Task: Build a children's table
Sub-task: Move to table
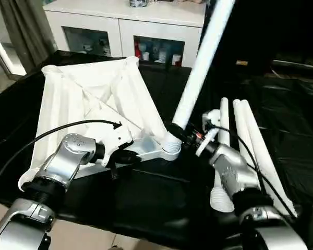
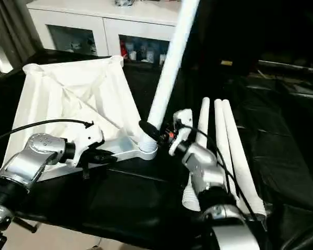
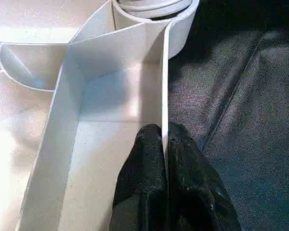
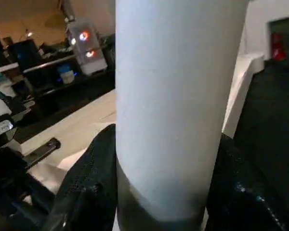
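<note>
Left eye view shows the right gripper (image 1: 183, 134) clamped round a leg (image 1: 198, 70) entering the tabletop (image 1: 88, 99) corner socket (image 1: 169, 147), so, while the left gripper (image 3: 164, 144) pinches the rim (image 3: 164, 86), twisting it upright should seat it.

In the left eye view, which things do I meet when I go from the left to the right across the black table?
Left end effector pinching the tabletop rim → corner socket with the leg standing in it → right end effector gripping that leg → three spare legs lying side by side.
</note>
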You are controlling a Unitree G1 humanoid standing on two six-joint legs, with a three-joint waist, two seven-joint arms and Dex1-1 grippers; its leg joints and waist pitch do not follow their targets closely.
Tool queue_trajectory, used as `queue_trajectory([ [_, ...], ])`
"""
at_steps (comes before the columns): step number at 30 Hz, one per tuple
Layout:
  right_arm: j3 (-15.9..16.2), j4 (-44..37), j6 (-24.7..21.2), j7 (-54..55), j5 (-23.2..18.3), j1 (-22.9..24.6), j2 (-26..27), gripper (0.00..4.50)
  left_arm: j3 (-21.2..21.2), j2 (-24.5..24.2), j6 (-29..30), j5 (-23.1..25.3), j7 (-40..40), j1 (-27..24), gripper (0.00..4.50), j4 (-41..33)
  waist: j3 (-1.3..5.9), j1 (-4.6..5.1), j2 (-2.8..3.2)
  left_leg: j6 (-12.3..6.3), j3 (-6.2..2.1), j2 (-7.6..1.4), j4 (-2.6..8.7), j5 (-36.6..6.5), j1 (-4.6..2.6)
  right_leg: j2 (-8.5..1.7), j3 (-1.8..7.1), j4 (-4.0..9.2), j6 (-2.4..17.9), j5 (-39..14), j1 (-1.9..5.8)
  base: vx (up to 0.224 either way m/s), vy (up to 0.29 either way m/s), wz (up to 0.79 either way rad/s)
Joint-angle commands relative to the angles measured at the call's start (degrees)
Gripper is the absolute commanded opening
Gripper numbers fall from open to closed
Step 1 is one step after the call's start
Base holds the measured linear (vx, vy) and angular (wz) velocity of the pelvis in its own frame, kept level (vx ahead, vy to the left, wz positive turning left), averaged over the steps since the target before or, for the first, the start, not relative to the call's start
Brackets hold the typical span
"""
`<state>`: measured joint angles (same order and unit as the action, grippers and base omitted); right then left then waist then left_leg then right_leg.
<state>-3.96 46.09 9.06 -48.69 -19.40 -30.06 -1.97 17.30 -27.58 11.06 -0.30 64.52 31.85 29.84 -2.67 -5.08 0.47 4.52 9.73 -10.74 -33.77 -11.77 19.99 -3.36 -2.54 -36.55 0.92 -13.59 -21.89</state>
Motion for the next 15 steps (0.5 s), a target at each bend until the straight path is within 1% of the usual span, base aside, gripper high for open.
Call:
queue_trajectory([
  [1, 2.4, 5.3, 3.4, 6.5, 6.6, 5.1, 0.2, 1.88, -1.7, 0.1, -1.8, -0.8, -0.5, 2.9, 0.0, -1.1, 2.64, 0.05, 1.45, 0.3, -0.99, -2.79, 4.92, -13.0, -0.07, -5.14, 3.02, 5.03, 14.4, -5.0, 2.05, 0.0, 0.0, 0.0],
  [2, 2.8, 5.4, 5.0, 7.5, 7.4, 5.5, 0.6, 1.88, -1.7, 0.1, -1.7, -0.8, -0.4, 3.0, 0.0, -1.1, 2.61, -0.02, 1.98, 0.61, -1.06, -2.76, 5.01, -13.8, -0.13, -5.14, 2.95, 5.04, 14.3, -5.8, 2.01, 0.0, 0.0, 0.0],
  [3, 3.1, 5.4, 5.8, 8.0, 7.7, 5.8, 0.8, 1.88, -1.7, 0.0, -1.7, -0.8, -0.4, 3.0, 0.0, -1.1, 2.49, 0.19, 1.63, 0.75, -1.05, -2.73, 5.13, -14.8, -0.17, -5.04, 2.96, 5.22, 14.2, -7.3, 1.99, 0.0, 0.0, 0.0],
  [4, 3.2, 5.4, 6.6, 8.7, 8.1, 6.0, 1.0, 1.88, -1.7, -0.1, -1.6, -0.7, -0.3, 3.0, 0.0, -1.2, 2.51, 0.07, 2.25, 0.74, -1.11, -2.65, 5.11, -15.4, -0.21, -5.08, 3.06, 5.28, 14.1, -8.4, 2.01, 0.0, 0.0, 0.0],
  [5, 3.3, 5.4, 7.1, 9.1, 8.3, 6.1, 1.1, 1.88, -1.7, -0.1, -1.6, -0.7, -0.2, 3.0, 0.0, -1.3, 2.51, 0.14, 2.06, 0.69, -1.07, -2.75, 5.18, -15.6, -0.24, -5.09, 3.08, 5.43, 13.9, -8.6, 1.97, 0.0, 0.0, 0.0],
  [6, 3.3, 5.4, 8.0, 9.9, 8.7, 6.3, 1.4, 1.88, -1.6, -0.3, -1.5, -0.6, -0.1, 3.0, 0.0, -1.4, 2.52, 0.15, 2.35, 0.68, -1.1, -2.76, 5.2, -15.8, -0.18, -5.04, 3.12, 5.41, 14.0, -8.0, 1.97, 0.0, 0.0, 0.0],
  [7, 3.2, 5.5, 9.0, 11.0, 9.2, 6.4, 1.7, 1.88, -1.6, -0.4, -1.4, -0.6, 0.1, 2.9, 0.0, -1.6, 2.49, 0.14, 2.36, 0.68, -1.17, -2.75, 5.29, -15.7, -0.13, -5.01, 3.07, 5.34, 14.0, -7.7, 2.01, 0.0, 0.0, 0.0],
  [8, 3.3, 5.6, 10.2, 12.2, 9.8, 6.5, 2.2, 1.88, -1.5, -0.6, -1.4, -0.4, 0.3, 3.0, 0.0, -1.6, 2.52, 0.08, 2.65, 0.72, -1.2, -2.73, 5.28, -15.9, -0.18, -5.01, 3.05, 5.28, 14.1, -7.6, 1.97, 0.0, 0.0, 0.0],
  [10, 3.5, 5.6, 10.9, 12.6, 10.1, 6.6, 2.4, 1.88, -1.4, -0.6, -1.4, -0.4, 0.3, 3.1, 0.0, -1.6, 2.55, 0.18, 2.49, 0.64, -1.27, -2.75, 5.37, -15.4, 0.11, -5.06, 3.0, 5.19, 14.0, -6.6, 2.18, 0.0, 0.0, 0.0],
  [11, 3.8, 5.8, 12.0, 13.1, 10.2, 6.6, 2.8, 1.88, -1.4, -0.7, -1.2, -0.4, 0.3, 3.0, 0.0, -1.8, 2.53, 0.24, 1.83, 0.52, -1.24, -2.75, 5.45, -15.0, 0.15, -5.05, 2.98, 5.31, 13.8, -6.6, 2.25, 0.0, 0.0, 0.0],
  [12, 4.0, 5.8, 12.3, 13.2, 10.1, 6.5, 3.1, 1.88, -1.5, -0.7, -1.2, -0.4, 0.2, 2.8, 0.0, -1.9, 2.69, 0.17, 2.28, 0.37, -1.18, -2.74, 5.32, -14.5, -0.02, -5.06, 3.04, 5.18, 14.0, -5.7, 2.13, 0.0, 0.0, 0.0],
  [14, 4.4, 6.0, 12.9, 12.9, 10.3, 6.4, 3.1, 1.88, -1.6, -0.6, -1.1, -0.4, -0.2, 2.6, 0.0, -2.0, 2.77, 0.23, 1.07, -0.35, -1.05, -2.8, 5.32, -12.9, 0.06, -4.97, 3.02, 5.07, 14.3, -3.5, 2.29, 0.0, 0.0, 0.0],
  [15, 4.6, 6.0, 13.2, 12.6, 10.4, 6.4, 3.0, 1.88, -1.6, -0.5, -1.1, -0.4, -0.5, 2.5, 0.0, -2.1, 2.78, 0.12, 1.59, -0.62, -1.03, -2.76, 5.27, -12.3, 0.09, -5.01, 3.02, 4.98, 14.2, -2.8, 2.21, 0.0, 0.0, 0.0],
])
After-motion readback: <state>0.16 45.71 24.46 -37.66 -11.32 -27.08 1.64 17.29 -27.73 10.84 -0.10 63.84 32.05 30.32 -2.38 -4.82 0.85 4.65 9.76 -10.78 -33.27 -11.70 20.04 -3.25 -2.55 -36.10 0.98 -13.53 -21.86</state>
